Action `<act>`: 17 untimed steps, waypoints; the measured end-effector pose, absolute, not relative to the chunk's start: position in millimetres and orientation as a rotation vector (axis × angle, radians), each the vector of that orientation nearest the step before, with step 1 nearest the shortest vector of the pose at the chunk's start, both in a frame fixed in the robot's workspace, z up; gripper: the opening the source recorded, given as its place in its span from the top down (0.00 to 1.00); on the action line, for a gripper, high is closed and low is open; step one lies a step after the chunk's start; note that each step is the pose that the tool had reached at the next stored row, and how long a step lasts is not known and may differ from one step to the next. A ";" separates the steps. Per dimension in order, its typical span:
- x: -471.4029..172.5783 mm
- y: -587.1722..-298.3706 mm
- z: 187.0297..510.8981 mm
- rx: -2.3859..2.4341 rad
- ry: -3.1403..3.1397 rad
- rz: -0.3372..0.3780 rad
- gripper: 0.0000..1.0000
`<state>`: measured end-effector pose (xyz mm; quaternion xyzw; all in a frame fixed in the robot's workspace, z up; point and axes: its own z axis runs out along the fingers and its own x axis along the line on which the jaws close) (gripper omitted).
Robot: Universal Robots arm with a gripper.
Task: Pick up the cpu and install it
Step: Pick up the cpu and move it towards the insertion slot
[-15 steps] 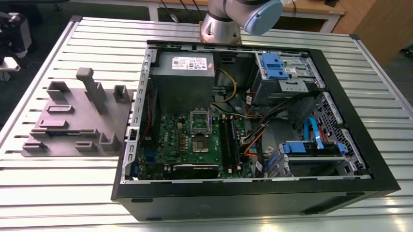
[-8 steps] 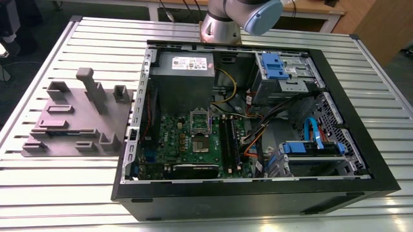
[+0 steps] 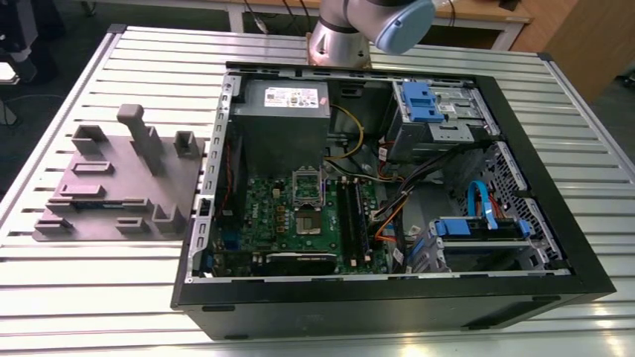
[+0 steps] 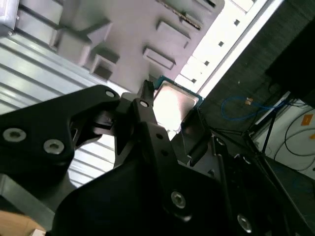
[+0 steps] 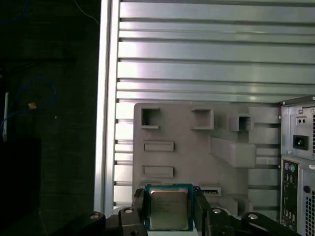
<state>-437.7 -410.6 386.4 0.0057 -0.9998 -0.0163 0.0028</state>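
My hand [image 5: 169,202] is clenched on the cpu [image 5: 170,212]. 2 black fingers [image 5: 139,206] press 2 opposite edges, and the shiny metal top faces the first wrist view. Behind the cpu in both wrist views is the grey fixture block [image 5: 197,147] on the slatted metal tabletop [image 5: 206,49]. In the exterior view the computer case [image 3: 397,305] lies open just beside the block, with a dark-centred socket [image 3: 309,222] on the green motherboard [image 3: 263,216]. My arm [image 3: 362,30] is at the case's far edge.

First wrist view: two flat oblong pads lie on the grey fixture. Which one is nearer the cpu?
The pad next to the cpu held in the gripper; the other pad lies beyond it, toward the square pockets.
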 end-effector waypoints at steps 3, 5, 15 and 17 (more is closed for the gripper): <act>-423.8 -410.6 386.3 0.018 -3.136 -0.051 0.53; -414.8 -410.6 386.1 0.018 -3.136 -0.051 0.53; -369.5 -410.6 385.4 0.018 -3.136 -0.051 0.53; -360.2 -410.6 385.3 0.018 -3.136 -0.051 0.53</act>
